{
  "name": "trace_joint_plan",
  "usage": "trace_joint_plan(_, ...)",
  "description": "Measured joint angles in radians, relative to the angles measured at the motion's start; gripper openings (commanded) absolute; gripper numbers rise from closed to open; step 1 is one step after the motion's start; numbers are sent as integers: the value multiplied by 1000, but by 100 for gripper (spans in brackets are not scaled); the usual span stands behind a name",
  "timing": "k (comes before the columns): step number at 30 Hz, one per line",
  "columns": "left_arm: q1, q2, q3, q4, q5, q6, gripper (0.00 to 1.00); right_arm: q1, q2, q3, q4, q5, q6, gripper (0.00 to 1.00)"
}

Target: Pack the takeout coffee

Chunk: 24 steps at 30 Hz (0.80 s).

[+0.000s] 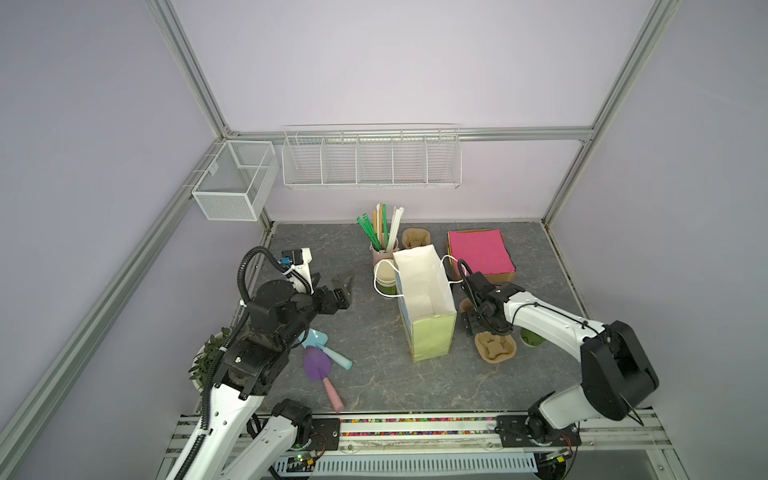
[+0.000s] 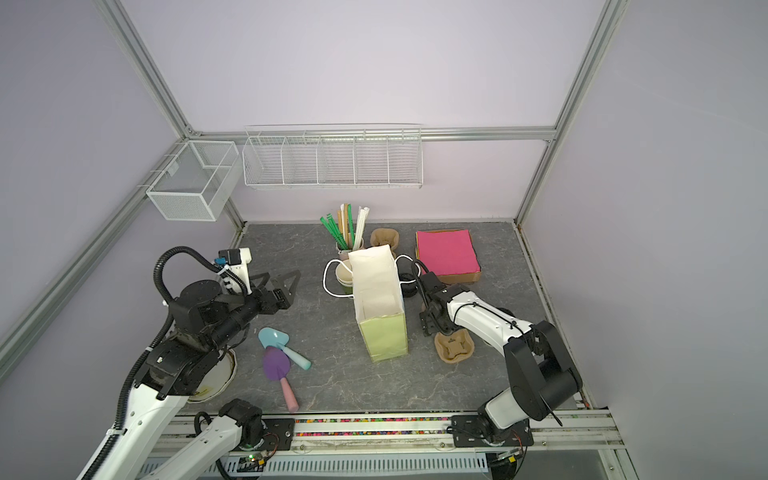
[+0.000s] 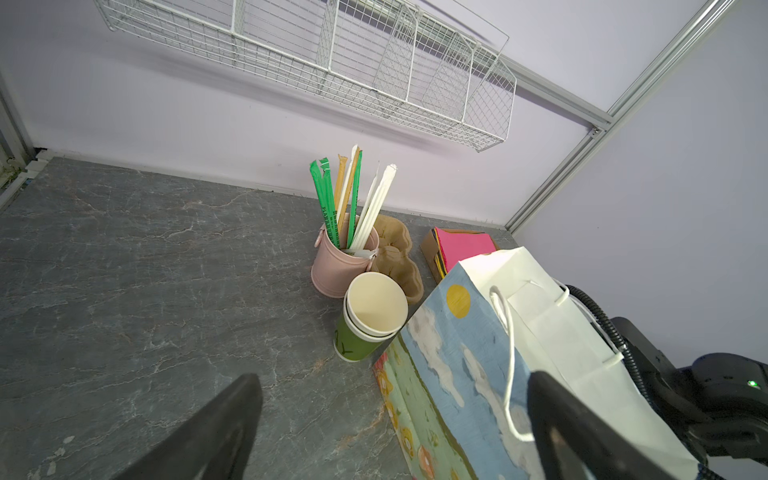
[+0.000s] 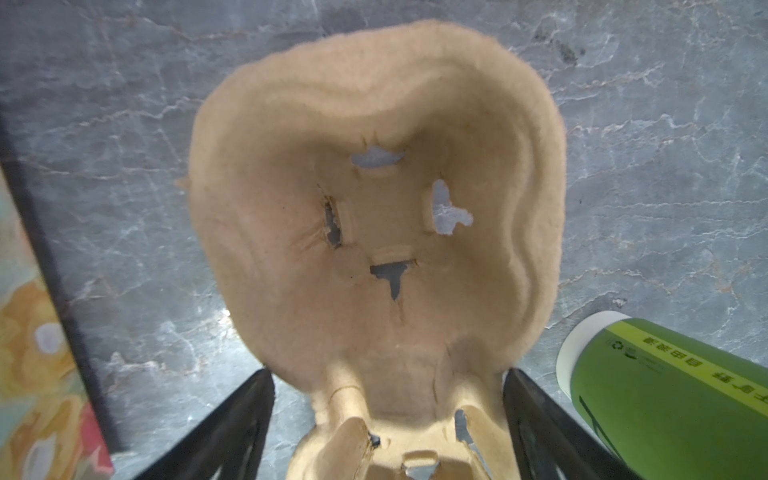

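Your left fingers [image 3: 224, 428] and right fingers [image 4: 245, 411] stand apart, empty; grip the likely light, crushable takeout coffee [image 4: 673, 399] gently mid-wall.

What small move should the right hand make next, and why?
Probably lower and close on the pulp cup carrier: the right hand is open, with its fingers on either side of the carrier's narrow middle, gripping nothing yet.
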Motion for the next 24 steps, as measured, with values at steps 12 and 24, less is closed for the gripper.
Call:
trace_joint_plan(12,0,0,0,0,0,0,99,-32,-1,-25,11,-51,11,89)
trace_joint_plan(24,0,4,0,0,0,0,99,-85,-17,-27,27,-108,30,89)
